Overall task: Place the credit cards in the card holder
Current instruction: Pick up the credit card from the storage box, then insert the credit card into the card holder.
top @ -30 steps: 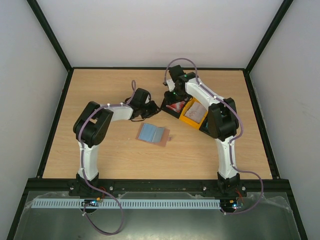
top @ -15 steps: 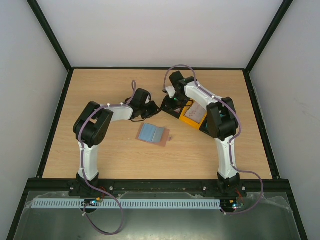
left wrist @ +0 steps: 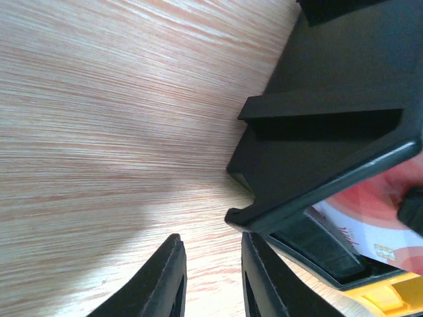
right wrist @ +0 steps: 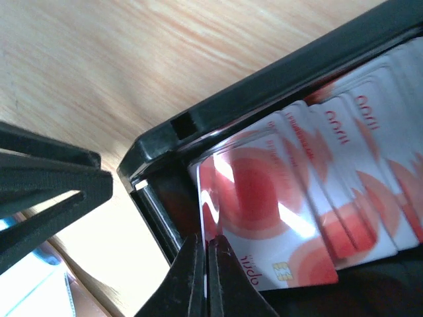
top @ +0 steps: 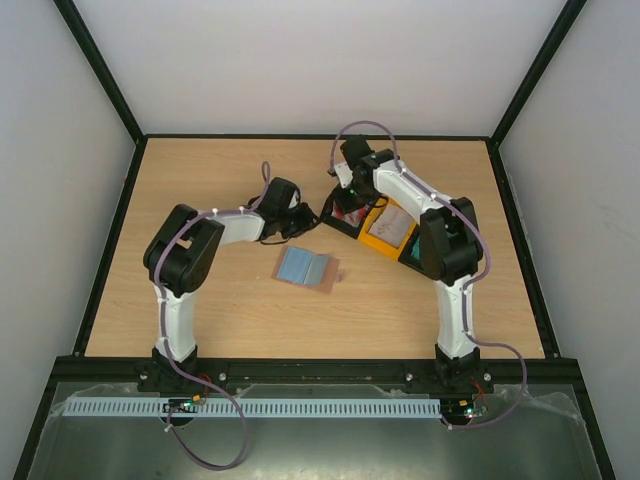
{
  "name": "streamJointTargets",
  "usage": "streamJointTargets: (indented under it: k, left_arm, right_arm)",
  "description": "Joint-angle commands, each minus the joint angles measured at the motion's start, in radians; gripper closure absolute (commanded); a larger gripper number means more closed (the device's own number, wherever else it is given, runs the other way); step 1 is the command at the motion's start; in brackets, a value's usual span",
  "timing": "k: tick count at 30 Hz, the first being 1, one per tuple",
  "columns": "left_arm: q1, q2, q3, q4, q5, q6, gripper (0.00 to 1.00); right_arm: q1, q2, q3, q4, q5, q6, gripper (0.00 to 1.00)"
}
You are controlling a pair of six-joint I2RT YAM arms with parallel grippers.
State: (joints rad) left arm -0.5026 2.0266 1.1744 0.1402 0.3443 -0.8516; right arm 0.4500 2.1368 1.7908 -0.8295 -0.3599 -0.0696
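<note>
a red-and-white credit card (right wrist: 261,205) in the black tray (right wrist: 218,109) is clamped by the right gripper (right wrist: 202,243); the left gripper (left wrist: 210,243) is held apart.

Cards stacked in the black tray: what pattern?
White cards with red circles; clearest in right wrist view.

The left claw (left wrist: 210,239), slightly parted, sits beside the black tray (left wrist: 330,79) holding a red-marked card (left wrist: 373,214).

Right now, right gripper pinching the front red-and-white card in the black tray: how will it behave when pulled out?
The front card shows glare: probably slick, may slip from the right gripper, shut on one edge. It looks thin: likely light, slightly bendy. Other cards lie packed against it in the black tray; one might follow.
</note>
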Motion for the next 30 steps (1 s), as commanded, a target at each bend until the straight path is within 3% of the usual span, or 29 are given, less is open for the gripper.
streamJointTargets:
  k: [1, 7, 11, 17, 21, 25, 27, 30]
  left_arm:
    - [0.007, -0.066, -0.029, 0.026, 0.002, 0.008, 0.73]
    - [0.007, -0.141, -0.078, 0.082, 0.004, -0.007, 0.68]
    - [0.007, -0.212, -0.118, 0.107, 0.005, -0.016, 0.61]
    - [0.006, -0.365, -0.206, 0.142, 0.05, 0.003, 0.47]
    - [0.004, -0.47, -0.239, 0.048, 0.083, 0.052, 0.37]
    - [0.0, -0.579, -0.303, 0.041, 0.156, 0.044, 0.28]
    - [-0.005, -0.62, -0.329, 0.039, 0.191, 0.028, 0.25]
    - [-0.011, -0.674, -0.356, -0.011, 0.162, 0.028, 0.24]
  right_arm:
    - [0.007, -0.089, 0.024, 0.018, 0.077, 0.099, 0.98]
    - [0.007, -0.196, -0.024, 0.102, 0.191, 0.29, 0.98]
    - [0.007, -0.301, -0.092, 0.157, 0.185, 0.392, 0.98]
    - [0.007, -0.52, -0.326, 0.331, -0.01, 0.557, 0.98]
    - [0.007, -0.664, -0.49, 0.452, -0.137, 0.667, 0.98]
    - [0.007, -0.774, -0.695, 0.658, -0.252, 0.902, 0.98]
    - [0.011, -0.817, -0.795, 0.817, -0.333, 1.024, 0.98]
    - [0.024, -0.863, -0.888, 0.879, -0.349, 1.072, 0.98]
